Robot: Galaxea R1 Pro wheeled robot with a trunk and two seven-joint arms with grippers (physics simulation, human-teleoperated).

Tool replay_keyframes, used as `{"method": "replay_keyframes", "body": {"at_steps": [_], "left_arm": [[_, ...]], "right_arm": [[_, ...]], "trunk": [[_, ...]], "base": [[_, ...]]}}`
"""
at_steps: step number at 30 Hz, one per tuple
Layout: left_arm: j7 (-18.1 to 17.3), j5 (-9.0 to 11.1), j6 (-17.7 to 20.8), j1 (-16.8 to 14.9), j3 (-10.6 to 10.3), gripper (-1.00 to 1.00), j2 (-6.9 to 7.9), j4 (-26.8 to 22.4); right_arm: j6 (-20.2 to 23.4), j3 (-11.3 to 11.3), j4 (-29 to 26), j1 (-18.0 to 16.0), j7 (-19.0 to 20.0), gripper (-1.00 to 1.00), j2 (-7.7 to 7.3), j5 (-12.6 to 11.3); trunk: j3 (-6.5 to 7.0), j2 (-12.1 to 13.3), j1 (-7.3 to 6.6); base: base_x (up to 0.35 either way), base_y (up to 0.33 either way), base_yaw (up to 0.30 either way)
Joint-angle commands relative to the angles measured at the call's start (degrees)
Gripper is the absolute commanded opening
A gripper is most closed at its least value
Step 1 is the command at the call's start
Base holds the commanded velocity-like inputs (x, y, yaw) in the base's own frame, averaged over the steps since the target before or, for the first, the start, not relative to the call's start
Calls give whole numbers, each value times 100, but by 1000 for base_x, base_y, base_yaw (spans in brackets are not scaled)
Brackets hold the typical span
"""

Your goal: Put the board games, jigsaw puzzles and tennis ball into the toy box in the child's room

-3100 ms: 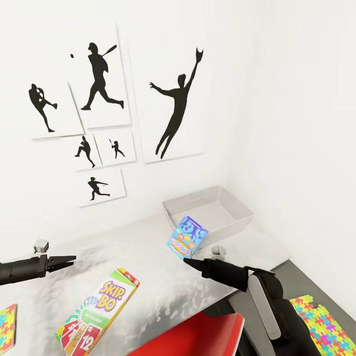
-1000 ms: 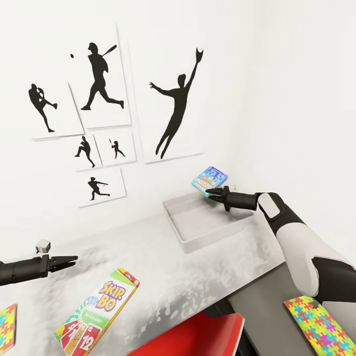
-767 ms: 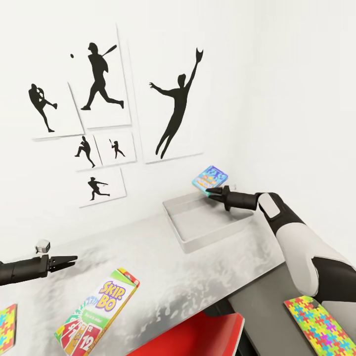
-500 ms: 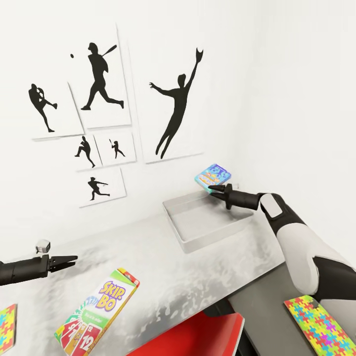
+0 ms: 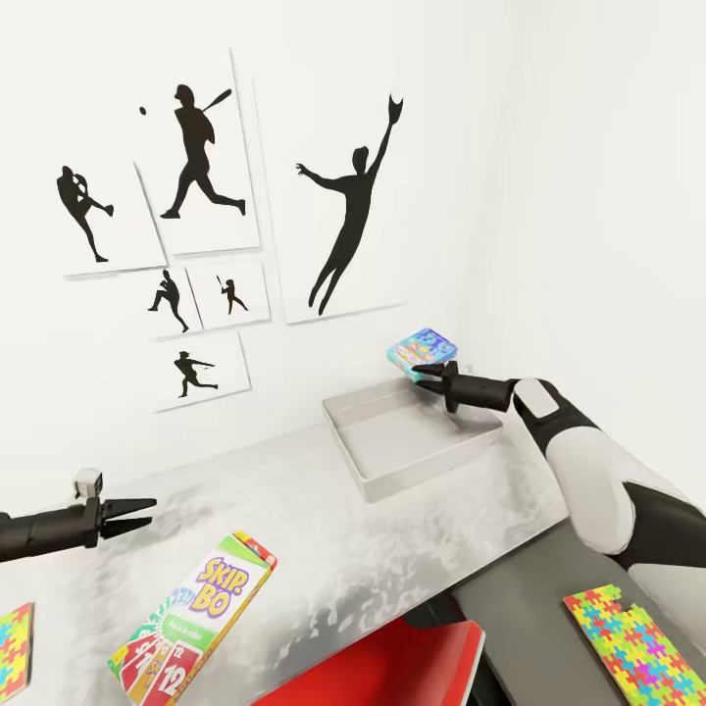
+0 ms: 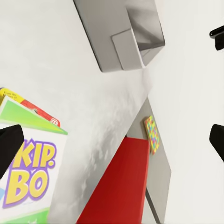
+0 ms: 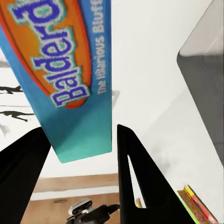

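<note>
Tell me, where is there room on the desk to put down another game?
The toy box is bare inside. The pale desk top has open room between the toy box and the Skip-Bo box, and more ahead of the left claw. The near edge is crowded: Skip-Bo and a puzzle, with another puzzle on the dark lower top.

Head camera overlooks the table [image 5: 324, 510]; both wrist cameras share its toy box [image 6: 126, 42]

The toy box [image 5: 412, 441] sits on the table [image 5: 324, 529] at the back right, by the wall. Above its far right corner hangs the blue board game [image 5: 421, 350]. The Skip-Bo box [image 5: 193, 615] lies at the table's front left, with a jigsaw puzzle [image 5: 637, 649] on the lower top at right.
</note>
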Motion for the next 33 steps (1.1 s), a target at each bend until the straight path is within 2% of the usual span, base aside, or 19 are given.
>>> {"method": "replay_keyframes", "body": {"at_steps": [1,9,16,26,30,33], "left_arm": [[-24,-5,65,-5,0,100,1,-1],[-24,-9,97,-11,-10,100,-7,-1],[-24,-9,135,-15,-14,100,-37,-1],[-24,-9,145,-15,-15,100,-73,-1],[-24,-9,151,-15,-15,100,-75,-1],[-24,-9,152,-15,-15,100,-74,-1]], "right_arm": [[32,-68,19,-18,-18,-100,3,18],[25,-185,74,-57,-599,-100,8,-85],[32,-190,44,-152,-973,-100,9,-215],[32,-194,79,-324,-1581,-100,12,-268],[7,-356,80,-344,-1733,-100,13,-543],[-10,-466,73,-349,-2104,-100,18,-704]], "trunk": [[-12,-13,3],[-12,-13,3],[-12,-13,3],[-12,-13,3],[-12,-13,3],[-12,-13,3]], "base": [[0,0,0],[0,0,0],[0,0,0],[0,0,0],[0,0,0],[0,0,0]]}}
